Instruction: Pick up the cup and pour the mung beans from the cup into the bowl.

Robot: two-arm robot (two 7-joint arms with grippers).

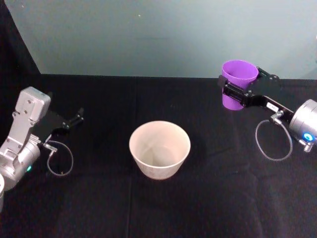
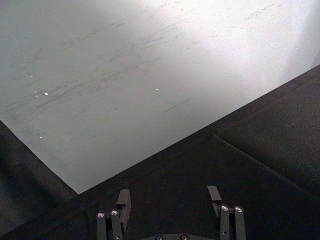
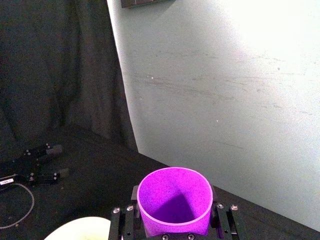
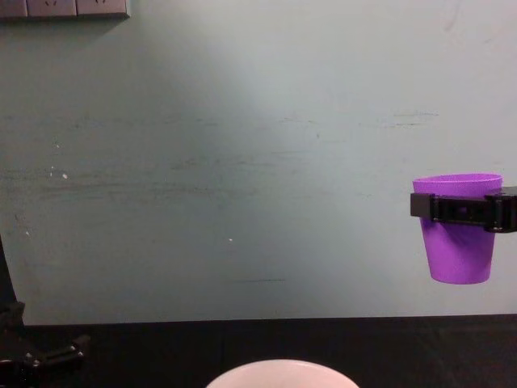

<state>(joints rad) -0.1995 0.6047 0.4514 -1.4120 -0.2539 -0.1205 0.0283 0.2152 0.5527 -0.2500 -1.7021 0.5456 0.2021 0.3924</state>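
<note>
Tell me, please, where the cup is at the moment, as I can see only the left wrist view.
Observer: The right gripper holds the cup upright, clear of the table, at the far right.
Operator: Thank you. And where is the bowl?
Observer: The bowl stands mid-table, nearer the robot than the cup and to its left; the cup is not above it.
Operator: Are there beans in the bowl?
Observer: None show; its inside looks bare and pale.
</note>
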